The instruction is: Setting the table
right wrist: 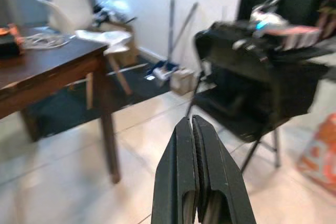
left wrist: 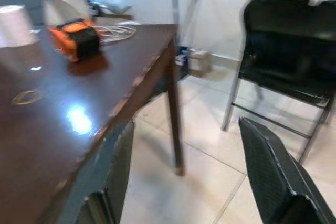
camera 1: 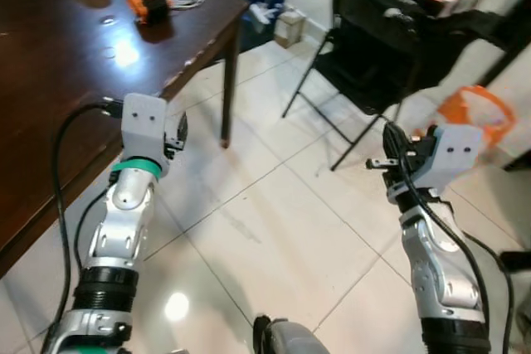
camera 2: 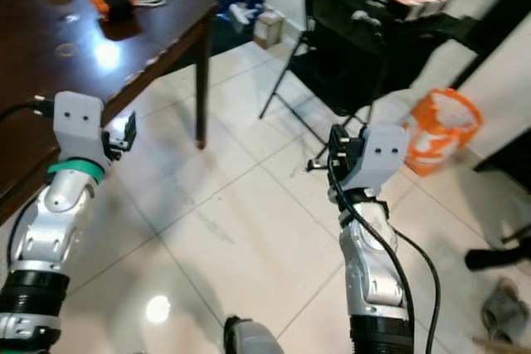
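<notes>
Two tools carry nothing: the left tool (left wrist: pixel 184 182) is spread apart beside the dark bench (camera 1: pixel 50 80), the right tool (right wrist: pixel 197 182) pressed together farther off (probably approaching; no tableware visible).

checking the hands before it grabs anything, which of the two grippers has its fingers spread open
The left gripper: its two black fingers stand wide apart beside the dark wooden table. The right gripper has its fingers pressed together, holding nothing.
</notes>
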`<state>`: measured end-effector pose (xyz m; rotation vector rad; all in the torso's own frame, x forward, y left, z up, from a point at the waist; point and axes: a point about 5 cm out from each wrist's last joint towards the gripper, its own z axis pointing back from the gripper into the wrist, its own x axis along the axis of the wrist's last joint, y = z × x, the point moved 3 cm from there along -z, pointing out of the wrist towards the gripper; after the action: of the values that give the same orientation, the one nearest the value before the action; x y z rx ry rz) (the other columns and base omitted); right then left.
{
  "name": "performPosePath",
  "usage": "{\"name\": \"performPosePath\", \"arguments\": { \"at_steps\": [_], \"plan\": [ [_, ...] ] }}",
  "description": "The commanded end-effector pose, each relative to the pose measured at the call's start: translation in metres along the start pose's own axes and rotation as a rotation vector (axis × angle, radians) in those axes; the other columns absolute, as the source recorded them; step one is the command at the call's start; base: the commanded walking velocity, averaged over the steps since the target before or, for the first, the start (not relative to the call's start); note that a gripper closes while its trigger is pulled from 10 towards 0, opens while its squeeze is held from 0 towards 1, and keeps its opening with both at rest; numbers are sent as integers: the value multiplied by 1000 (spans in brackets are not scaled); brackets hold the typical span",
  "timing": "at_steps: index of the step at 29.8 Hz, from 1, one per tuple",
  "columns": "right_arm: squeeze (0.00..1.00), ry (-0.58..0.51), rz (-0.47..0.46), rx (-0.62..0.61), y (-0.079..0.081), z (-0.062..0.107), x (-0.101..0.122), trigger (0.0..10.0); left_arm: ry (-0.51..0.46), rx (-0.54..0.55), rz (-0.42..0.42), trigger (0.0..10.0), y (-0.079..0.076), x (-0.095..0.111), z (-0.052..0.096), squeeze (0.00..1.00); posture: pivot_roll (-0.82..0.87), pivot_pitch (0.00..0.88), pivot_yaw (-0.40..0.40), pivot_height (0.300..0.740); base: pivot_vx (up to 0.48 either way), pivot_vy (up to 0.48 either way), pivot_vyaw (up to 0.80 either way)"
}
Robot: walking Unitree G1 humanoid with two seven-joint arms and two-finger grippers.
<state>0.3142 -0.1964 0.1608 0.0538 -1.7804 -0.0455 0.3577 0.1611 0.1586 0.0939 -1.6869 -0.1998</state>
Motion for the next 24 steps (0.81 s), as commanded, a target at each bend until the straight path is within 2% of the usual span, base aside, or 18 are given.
{"name": "performPosePath", "arguments": {
  "at_steps": [1, 24],
  "plan": [
    [0, 24, -6, -8, -1, 3, -6, 10000, 21, 9, -1, 10000, 4, -7, 3, 0, 78, 0, -41, 740, 0, 0, -800],
    [0, 26, -6, -7, -1, 3, -6, 10000, 19, 4, 2, 10000, 1, -6, 2, 0, 77, 0, -41, 740, 0, 0, -800]
  ]
}}
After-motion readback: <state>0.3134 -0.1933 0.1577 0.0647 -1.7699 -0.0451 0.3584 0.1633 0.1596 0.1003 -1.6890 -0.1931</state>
